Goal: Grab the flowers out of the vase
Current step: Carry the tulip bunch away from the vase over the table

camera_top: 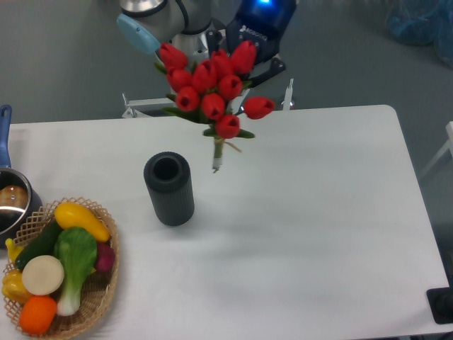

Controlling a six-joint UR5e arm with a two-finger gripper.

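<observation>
The bunch of red tulip flowers (215, 91) hangs upright, stem end pointing down, above and right of the dark ribbed cylindrical vase (169, 188). Behind the buds, the black gripper (249, 71) reaches down; its grip is hidden.

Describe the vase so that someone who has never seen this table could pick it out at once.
On the white table, look at the left half, just right of the wicker basket of vegetables. The vase stands upright there, its round mouth empty, while the flowers hang above and to its right. It is the only dark, ribbed cylinder; the metal pot at the left edge is shiny with a blue handle.
</observation>
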